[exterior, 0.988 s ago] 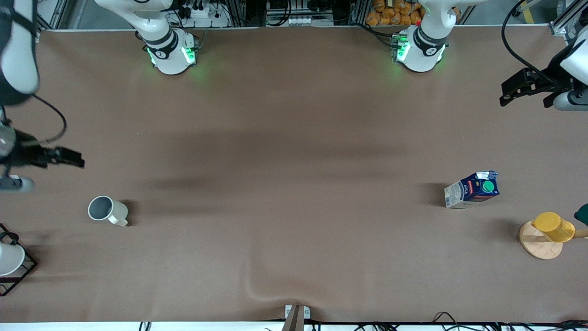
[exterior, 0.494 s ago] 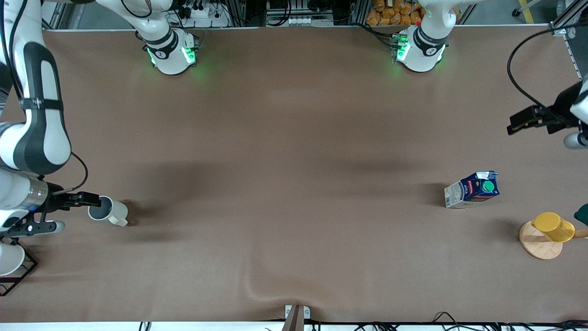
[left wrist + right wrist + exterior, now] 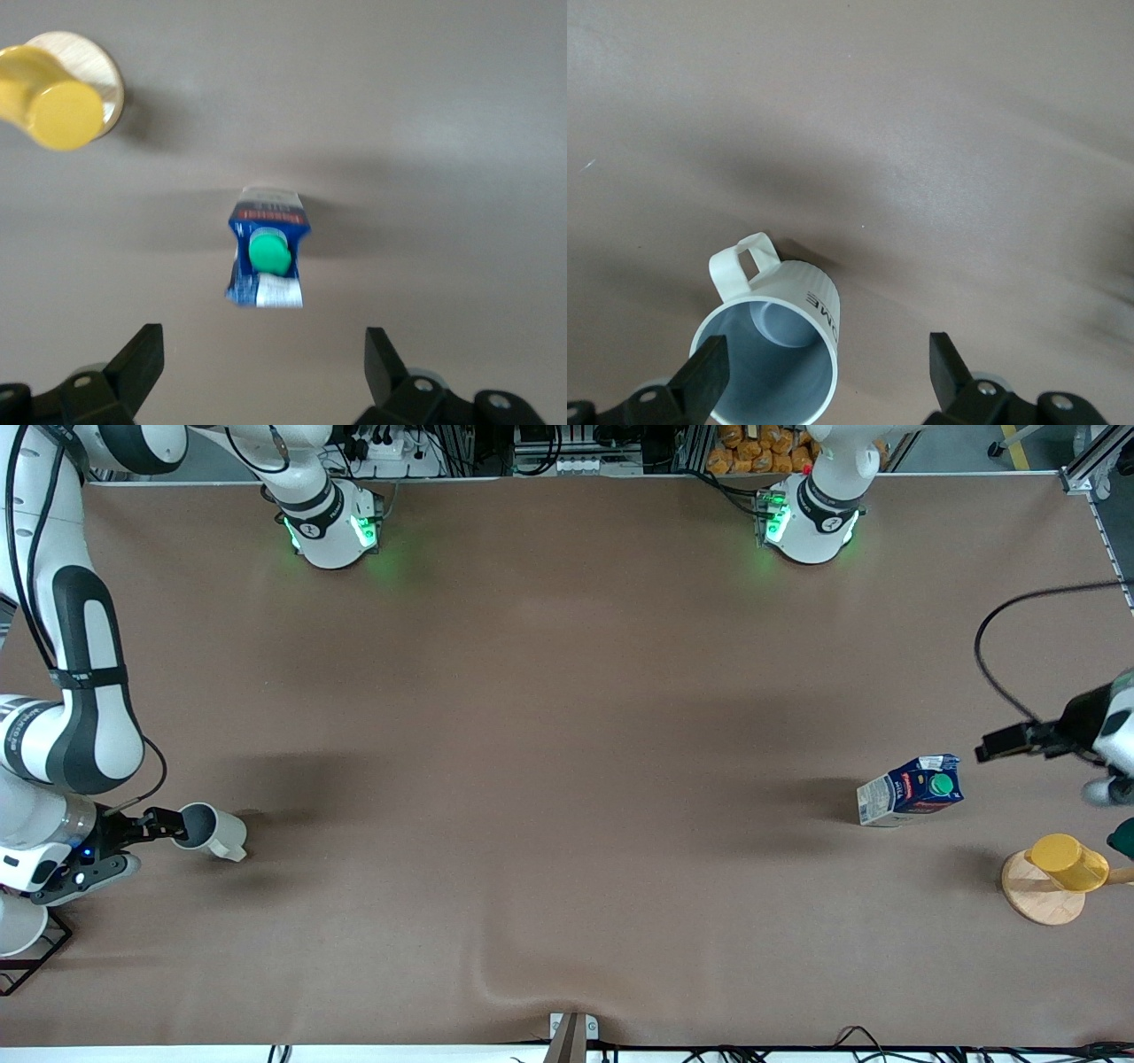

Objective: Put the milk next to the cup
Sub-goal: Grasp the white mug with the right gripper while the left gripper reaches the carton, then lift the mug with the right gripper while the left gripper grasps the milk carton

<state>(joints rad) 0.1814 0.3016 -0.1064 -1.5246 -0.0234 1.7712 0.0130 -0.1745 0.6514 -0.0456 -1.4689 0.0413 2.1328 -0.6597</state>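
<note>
The milk (image 3: 912, 790), a dark blue carton with a green cap, stands on the table toward the left arm's end. It also shows in the left wrist view (image 3: 267, 257). My left gripper (image 3: 997, 744) (image 3: 264, 363) is open and empty. The cup (image 3: 211, 831), a cream mug with a grey inside, stands toward the right arm's end. My right gripper (image 3: 164, 825) is open right at the cup's rim. In the right wrist view the cup (image 3: 772, 345) lies partly between the open fingers of the right gripper (image 3: 824, 367).
A yellow cup (image 3: 1069, 862) rests on a round wooden disc (image 3: 1044, 899) nearer to the front camera than the milk. A dark green thing (image 3: 1123, 837) shows at the view's edge. A white cup (image 3: 18, 926) sits in a black wire rack (image 3: 40, 954) near the mug. The table cover has a wrinkle (image 3: 496, 979).
My right gripper has come down to the cup's rim. My left gripper has moved closer to the milk. The milk and the cup have not moved.
</note>
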